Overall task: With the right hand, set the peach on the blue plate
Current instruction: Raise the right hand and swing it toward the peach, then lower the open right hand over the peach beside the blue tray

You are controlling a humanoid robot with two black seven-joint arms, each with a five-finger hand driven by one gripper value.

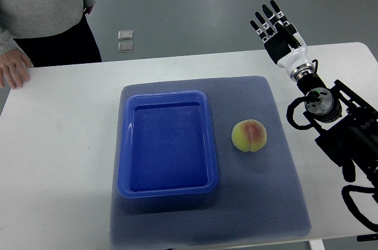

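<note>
Reach step not begun. Right robot hand (276,27), upper right of frame, fingers extended, empty. Peach (249,136) on mat, centre-right, just beside empty blue plate (125,143). Next: lower hand over peach, close fingers.

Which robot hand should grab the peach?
The right hand. It is the only robot hand in view, fingers open, raised at the table's far right. The peach lies on its side of the blue tray, with nothing between.
</note>
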